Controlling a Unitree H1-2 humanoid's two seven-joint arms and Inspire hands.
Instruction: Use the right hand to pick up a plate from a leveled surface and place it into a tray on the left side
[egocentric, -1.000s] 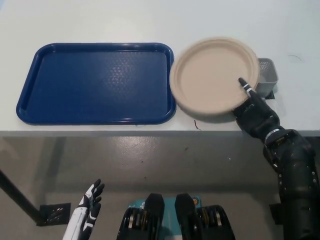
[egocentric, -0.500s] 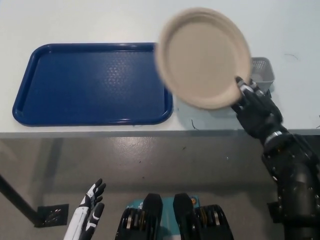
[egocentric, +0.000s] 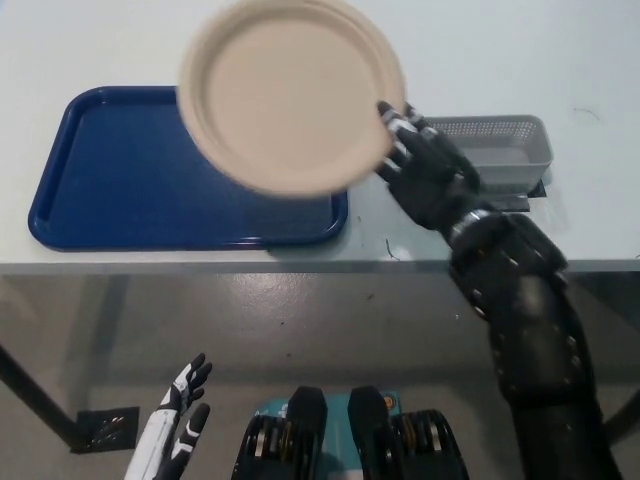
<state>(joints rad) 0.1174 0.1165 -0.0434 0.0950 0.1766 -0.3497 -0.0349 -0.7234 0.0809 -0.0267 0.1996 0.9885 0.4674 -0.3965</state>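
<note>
At the lower left of the frame the white left robot hand (egocentric: 180, 415) rested below the worktop edge, its fingers spread and holding nothing. Above it, on the left part of the pale worktop (egocentric: 600, 60), lay the blue tray (egocentric: 110, 190), flat and with its visible floor bare. The beige plate (egocentric: 290, 92) was off the worktop, held up in the upper middle of the frame and tilted, its outline slightly blurred; in the picture it overlapped the tray's right part and upper edge. The black right robot hand (egocentric: 425, 170) gripped the plate at its right rim, fingers closed on the edge, with the black arm running down to the lower right corner. Just right of that hand a grey mesh basket (egocentric: 505, 145) stood on the worktop near its front edge.
</note>
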